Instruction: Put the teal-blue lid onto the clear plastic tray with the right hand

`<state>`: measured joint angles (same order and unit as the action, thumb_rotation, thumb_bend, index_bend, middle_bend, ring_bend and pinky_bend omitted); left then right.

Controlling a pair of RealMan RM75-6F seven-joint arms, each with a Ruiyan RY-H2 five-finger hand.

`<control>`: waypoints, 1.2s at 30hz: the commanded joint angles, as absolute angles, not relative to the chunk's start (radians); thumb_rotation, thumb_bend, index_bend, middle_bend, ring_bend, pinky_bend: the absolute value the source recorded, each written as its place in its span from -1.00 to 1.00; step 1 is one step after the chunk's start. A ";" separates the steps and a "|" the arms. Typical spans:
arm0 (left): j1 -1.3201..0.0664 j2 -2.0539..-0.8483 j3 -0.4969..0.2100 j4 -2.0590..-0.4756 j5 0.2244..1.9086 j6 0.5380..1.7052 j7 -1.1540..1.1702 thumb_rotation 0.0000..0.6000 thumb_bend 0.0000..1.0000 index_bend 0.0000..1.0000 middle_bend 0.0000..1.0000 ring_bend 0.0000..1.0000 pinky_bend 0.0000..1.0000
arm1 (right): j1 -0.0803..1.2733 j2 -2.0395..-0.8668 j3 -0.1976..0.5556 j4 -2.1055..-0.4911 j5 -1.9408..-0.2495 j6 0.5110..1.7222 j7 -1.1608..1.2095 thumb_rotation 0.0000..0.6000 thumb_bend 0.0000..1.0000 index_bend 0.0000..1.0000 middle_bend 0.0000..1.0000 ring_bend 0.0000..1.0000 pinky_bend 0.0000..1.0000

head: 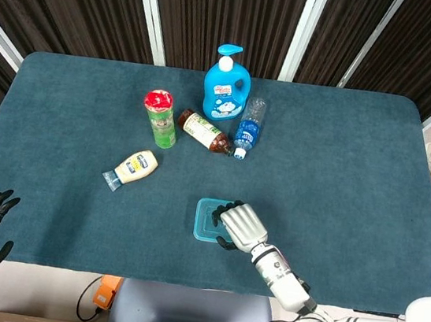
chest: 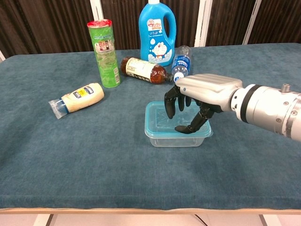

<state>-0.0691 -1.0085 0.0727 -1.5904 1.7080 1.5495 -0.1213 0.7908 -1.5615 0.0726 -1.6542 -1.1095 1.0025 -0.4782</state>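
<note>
Dark teal cloth-covered table (head: 342,162). Clear plastic tray (chest: 176,136) near front centre. Behind tray: upright blue detergent bottle (head: 226,85), small clear water bottle (head: 249,126) and brown bottle (head: 203,132) lying. Left of tray: upright green red-capped canister (head: 160,119), lying cream mayonnaise bottle (head: 132,169).

The teal-blue lid (chest: 162,120) sits on the clear plastic tray (chest: 178,139) at the near middle of the surface (chest: 94,160). The right hand (chest: 197,96) hangs over it. Far behind stands the blue detergent bottle (chest: 157,32).

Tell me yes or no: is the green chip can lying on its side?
No, the green chip can stands upright on the table, red lid up, behind the mayonnaise bottle.
</note>
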 commanded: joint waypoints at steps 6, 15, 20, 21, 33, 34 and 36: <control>-0.070 -1.009 0.073 -1.591 1.708 1.548 -0.119 1.00 -0.19 -1.00 -1.00 -1.00 -0.68 | 0.785 -1.564 0.069 -1.647 -1.117 0.989 -0.478 1.00 -0.07 0.21 0.03 -0.13 -0.07; -0.068 -1.008 0.072 -1.591 1.710 1.553 -0.124 1.00 -0.19 -1.00 -1.00 -1.00 -0.68 | 0.780 -1.574 0.068 -1.633 -1.120 0.980 -0.489 1.00 -0.07 0.20 0.03 -0.14 -0.07; -0.068 -1.008 0.073 -1.590 1.711 1.554 -0.125 1.00 -0.19 -1.00 -1.00 -1.00 -0.68 | 0.773 -1.577 0.063 -1.622 -1.130 0.979 -0.482 1.00 -0.07 0.19 0.03 -0.17 -0.07; -0.068 -1.008 0.073 -1.590 1.711 1.554 -0.125 1.00 -0.19 -1.00 -1.00 -1.00 -0.68 | 0.770 -1.578 0.062 -1.619 -1.131 0.978 -0.480 1.00 -0.07 0.18 0.03 -0.17 -0.07; -0.068 -1.008 0.072 -1.591 1.709 1.552 -0.123 1.00 -0.19 -1.00 -1.00 -1.00 -0.68 | 0.750 -1.582 0.063 -1.593 -1.147 0.960 -0.421 1.00 -0.07 0.17 0.03 -0.18 -0.07; -0.068 -1.008 0.072 -1.591 1.710 1.553 -0.123 1.00 -0.19 -1.00 -1.00 -1.00 -0.68 | 0.749 -1.582 0.064 -1.591 -1.150 0.960 -0.414 1.00 -0.08 0.16 0.03 -0.19 -0.07; -0.068 -1.008 0.072 -1.590 1.710 1.553 -0.124 1.00 -0.19 -1.00 -1.00 -1.00 -0.68 | 0.745 -1.584 0.064 -1.584 -1.159 0.960 -0.401 1.00 -0.07 0.14 0.03 -0.20 -0.07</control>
<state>-0.0681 -1.0079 0.0721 -1.5904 1.7101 1.5533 -0.1237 0.7476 -1.5825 0.0635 -1.5883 -1.1537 0.9604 -0.4068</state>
